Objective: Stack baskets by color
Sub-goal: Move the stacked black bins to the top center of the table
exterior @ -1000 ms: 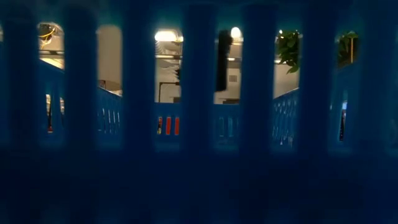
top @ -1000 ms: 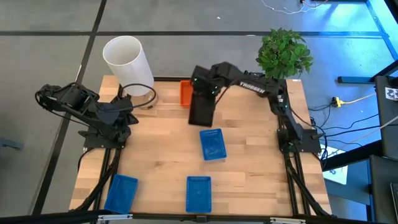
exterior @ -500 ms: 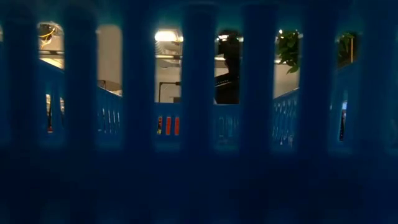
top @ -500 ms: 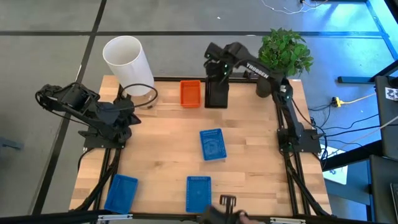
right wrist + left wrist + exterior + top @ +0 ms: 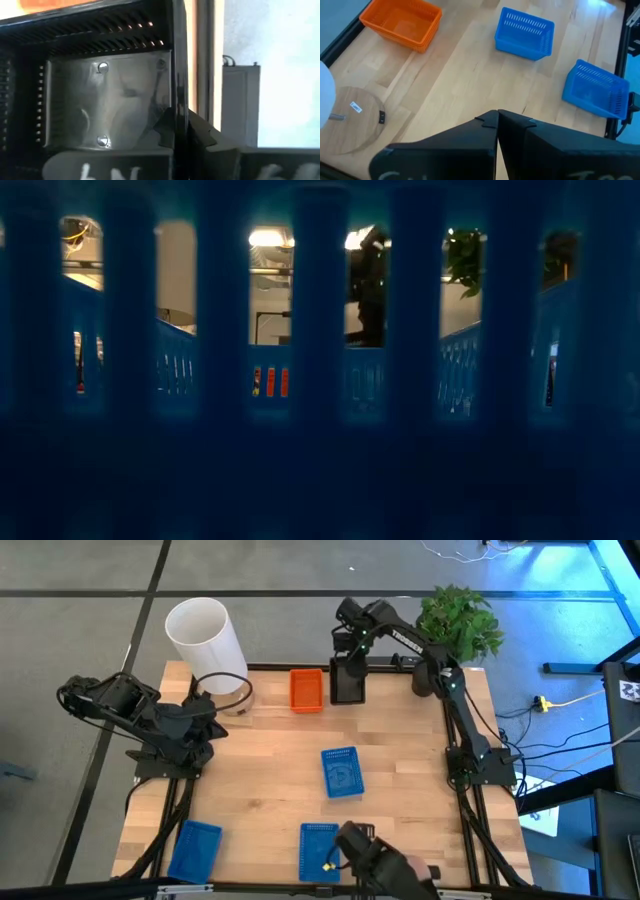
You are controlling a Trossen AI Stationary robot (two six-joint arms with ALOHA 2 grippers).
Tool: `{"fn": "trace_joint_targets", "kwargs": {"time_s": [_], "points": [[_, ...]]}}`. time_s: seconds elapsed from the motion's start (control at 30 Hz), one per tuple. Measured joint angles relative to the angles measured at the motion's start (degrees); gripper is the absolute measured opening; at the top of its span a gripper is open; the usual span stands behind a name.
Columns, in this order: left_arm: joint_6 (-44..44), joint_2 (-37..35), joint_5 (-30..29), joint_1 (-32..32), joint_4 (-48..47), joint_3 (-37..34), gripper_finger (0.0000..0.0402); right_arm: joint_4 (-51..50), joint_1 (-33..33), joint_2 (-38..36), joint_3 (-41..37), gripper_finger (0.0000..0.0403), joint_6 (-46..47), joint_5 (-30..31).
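Black basket (image 5: pixel 348 683) at the far edge of the table (image 5: pixel 260 780), just right of the orange basket (image 5: pixel 306 690) with a thin gap between; shallow, rectangular, slotted walls, glossy floor in the right wrist view (image 5: pixel 105 100). Right gripper (image 5: pixel 352 652) clamped on the black basket's wall, fingers pressed together over the rim; whether the basket is resting on the wood or slightly lifted, cannot tell. Orange basket appears as a nested stack in the left wrist view (image 5: pixel 402 22). Three blue baskets: one near table centre (image 5: pixel 341 772), one at the near edge in the middle (image 5: pixel 319 851), one at the near-left corner (image 5: pixel 195 848), tilted. Left gripper (image 5: pixel 205 725) closed, empty, parked over the left side of the table, fingers together in its own view (image 5: pixel 497 122). Open wood between the far row and the centre blue basket, also along the right side. White cylinder (image 5: pixel 203 633) at the far-left corner, round wooden disc (image 5: pixel 350 120) beside it; plant (image 5: pixel 457 625) past the far-right corner, close behind the right arm. Black gripper-like device, with a bit of a person's bare hand at it, reaching in at the near edge, just beside the middle blue basket. Low view blocked by blue mesh (image 5: pixel 320 380) against the lens; orange slats barely visible through the gaps.
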Motion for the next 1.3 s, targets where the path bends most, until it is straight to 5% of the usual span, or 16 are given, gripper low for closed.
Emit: {"fn": "trace_joint_targets", "kwargs": {"time_s": [0.6,1.3], "points": [[-1.5,0.0,-0.9,0.0,0.0,0.0,0.0000,5.1,-1.2,9.4,0.0,0.0010,-3.9,-2.2],[-1.4,0.0,-0.9,0.0,0.0,0.0,0.0000,4.2,-0.7,8.7,1.3,0.0053,-0.4,2.6]]}}
